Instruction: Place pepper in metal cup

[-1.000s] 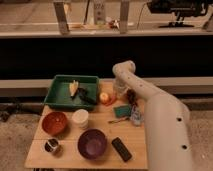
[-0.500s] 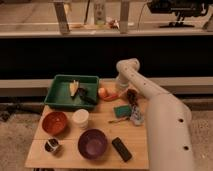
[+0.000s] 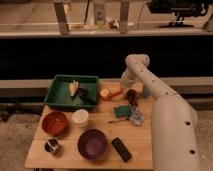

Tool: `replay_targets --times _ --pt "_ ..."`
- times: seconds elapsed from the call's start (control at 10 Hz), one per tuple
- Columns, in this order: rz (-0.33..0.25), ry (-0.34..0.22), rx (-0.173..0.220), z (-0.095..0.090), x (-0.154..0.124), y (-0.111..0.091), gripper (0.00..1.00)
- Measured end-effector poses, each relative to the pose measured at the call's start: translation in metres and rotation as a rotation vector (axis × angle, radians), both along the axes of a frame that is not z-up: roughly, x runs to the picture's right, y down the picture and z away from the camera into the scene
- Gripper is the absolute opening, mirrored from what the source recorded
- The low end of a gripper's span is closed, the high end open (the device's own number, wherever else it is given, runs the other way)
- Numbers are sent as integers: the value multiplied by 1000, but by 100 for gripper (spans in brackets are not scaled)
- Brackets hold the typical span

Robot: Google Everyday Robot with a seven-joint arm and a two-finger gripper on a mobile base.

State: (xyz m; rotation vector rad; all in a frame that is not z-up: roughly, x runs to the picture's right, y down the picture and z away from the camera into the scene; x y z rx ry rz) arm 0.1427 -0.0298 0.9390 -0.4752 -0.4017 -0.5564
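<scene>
The pepper (image 3: 117,92) is a slim red-orange streak seen against the wooden table (image 3: 102,131), just right of a round yellow-orange fruit (image 3: 105,94). My gripper (image 3: 124,85) hangs down from the white arm at the pepper's right end, above the table and shut. I cannot tell whether the pepper's tip is caught in it. The metal cup (image 3: 52,146) is small and shiny and stands at the table's front left corner, far from the gripper.
A green tray (image 3: 60,100) at the back left holds a yellowish item and a black tool. An orange bowl (image 3: 54,123), a cream cup (image 3: 80,118), a purple bowl (image 3: 92,144), a black remote-like bar (image 3: 121,149), a green sponge (image 3: 121,110) and a bluish packet (image 3: 136,116) are spread across the table.
The gripper has shifted a little to the right along the back of the table and risen. The pepper and the round fruit have moved too; the other objects have not.
</scene>
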Motion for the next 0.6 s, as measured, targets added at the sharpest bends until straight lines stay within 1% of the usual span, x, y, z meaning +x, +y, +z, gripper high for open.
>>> replay_targets --times 0.1,0.2,0.3,0.5,0.6 --pt "-12 -27 9 -9 -1 -9 0" --pt "-30 -50 17 -15 -4 -12 0" --pt "-49 -71 25 -21 -13 -15 0" --pt "-85 -107 52 -36 -44 -22 0" --pt "-98 -113 62 -43 -57 -22 0"
